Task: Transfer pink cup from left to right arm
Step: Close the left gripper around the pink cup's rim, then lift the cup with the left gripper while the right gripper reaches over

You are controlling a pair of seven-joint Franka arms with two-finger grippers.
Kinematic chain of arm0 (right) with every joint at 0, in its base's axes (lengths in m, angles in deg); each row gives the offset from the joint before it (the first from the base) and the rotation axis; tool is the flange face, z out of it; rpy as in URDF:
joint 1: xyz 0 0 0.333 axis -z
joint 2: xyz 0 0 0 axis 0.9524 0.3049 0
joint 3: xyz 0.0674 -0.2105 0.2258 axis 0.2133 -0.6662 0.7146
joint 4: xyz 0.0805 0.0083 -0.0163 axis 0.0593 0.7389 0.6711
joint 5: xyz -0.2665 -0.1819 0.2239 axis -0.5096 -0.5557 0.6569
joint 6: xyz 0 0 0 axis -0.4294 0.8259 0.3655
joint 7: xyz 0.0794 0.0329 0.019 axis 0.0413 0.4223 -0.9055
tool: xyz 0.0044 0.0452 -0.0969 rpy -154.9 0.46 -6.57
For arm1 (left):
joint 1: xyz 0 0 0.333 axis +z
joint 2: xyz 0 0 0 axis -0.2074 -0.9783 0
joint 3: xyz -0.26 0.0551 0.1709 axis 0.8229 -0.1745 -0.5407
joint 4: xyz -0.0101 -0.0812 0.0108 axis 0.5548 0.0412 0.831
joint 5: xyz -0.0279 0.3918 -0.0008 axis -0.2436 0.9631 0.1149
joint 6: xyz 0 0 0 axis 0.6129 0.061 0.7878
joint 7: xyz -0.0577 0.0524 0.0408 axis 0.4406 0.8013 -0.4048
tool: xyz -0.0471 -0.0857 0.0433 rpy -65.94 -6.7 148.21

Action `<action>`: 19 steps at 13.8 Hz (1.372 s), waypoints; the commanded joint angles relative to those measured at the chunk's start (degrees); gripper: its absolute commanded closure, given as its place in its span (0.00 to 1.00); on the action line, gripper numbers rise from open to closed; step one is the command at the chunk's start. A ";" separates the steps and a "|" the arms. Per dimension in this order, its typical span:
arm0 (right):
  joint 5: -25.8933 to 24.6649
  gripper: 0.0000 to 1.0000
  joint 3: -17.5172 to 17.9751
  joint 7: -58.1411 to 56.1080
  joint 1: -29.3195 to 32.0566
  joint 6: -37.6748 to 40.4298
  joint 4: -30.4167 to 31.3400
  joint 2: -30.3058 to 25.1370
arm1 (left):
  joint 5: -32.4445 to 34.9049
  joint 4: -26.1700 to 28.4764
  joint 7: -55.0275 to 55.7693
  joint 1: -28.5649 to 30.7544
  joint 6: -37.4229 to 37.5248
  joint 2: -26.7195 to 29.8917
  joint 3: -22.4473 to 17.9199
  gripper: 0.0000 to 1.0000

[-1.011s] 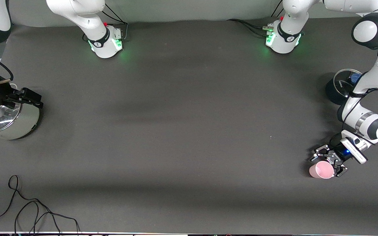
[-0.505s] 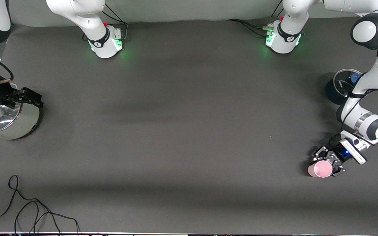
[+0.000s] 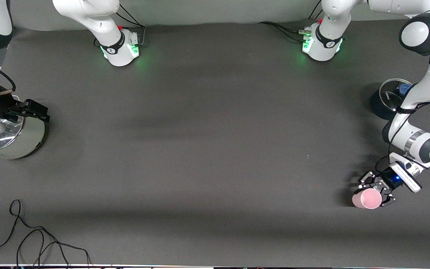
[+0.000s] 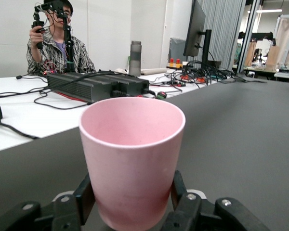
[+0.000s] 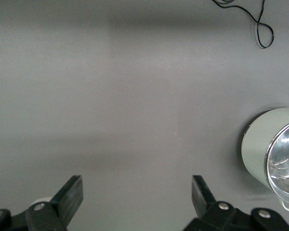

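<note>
The pink cup (image 3: 366, 198) stands upright between the skeletal fingers of my left gripper (image 3: 374, 191), low at the table near the front camera, at the left arm's end. In the left wrist view the cup (image 4: 132, 144) fills the middle, and the left gripper (image 4: 132, 195) is shut on its lower body, a finger (image 4: 85, 198) pressing each side. I cannot tell whether the cup's base touches the table. My right gripper (image 3: 37, 112) hangs open and empty beside a cream pot at the right arm's end. Its fingers (image 5: 70, 190) stand wide apart in the right wrist view (image 5: 137, 187).
A cream pot with a glass lid (image 3: 17, 140) sits under the right wrist and also shows in the right wrist view (image 5: 272, 149). A dark pot with a glass lid (image 3: 385, 99) stands by the left arm. A loose black cable (image 3: 32, 239) lies near the front edge.
The left gripper's fingers closed onto the pink cup, then cup and gripper shifted slightly toward the front camera. The right arm has not moved.
</note>
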 commanded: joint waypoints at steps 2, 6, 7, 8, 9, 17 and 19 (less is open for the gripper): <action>0.09 0.00 -0.32 -0.82 -0.25 0.82 -1.15 0.33 | -1.13 4.25 4.42 0.40 -7.19 6.02 4.00 0.45; 0.09 0.00 -0.41 -0.82 -0.25 0.82 -1.24 0.33 | -1.22 9.26 7.15 7.32 -29.83 7.62 24.35 0.45; 0.09 0.00 -0.41 -0.82 -0.25 0.82 -1.24 0.33 | -1.22 10.75 7.24 8.91 -36.08 7.19 30.07 0.45; 0.09 0.00 -0.41 -0.82 -0.25 0.82 -1.24 0.33 | -1.31 11.90 7.15 9.97 -40.06 7.01 34.39 0.45; 0.09 0.00 -0.41 -0.82 -0.17 0.82 -1.24 0.33 | -2.70 12.78 7.15 10.41 -43.23 7.27 37.48 0.45; 0.09 0.00 -0.41 -1.08 0.19 0.91 -1.24 0.25 | -7.55 20.43 7.24 8.76 -67.58 7.71 60.96 0.45; 0.09 0.00 -0.49 -1.08 0.27 0.99 -1.33 0.25 | -7.64 21.05 7.33 4.38 -72.94 7.88 63.25 0.46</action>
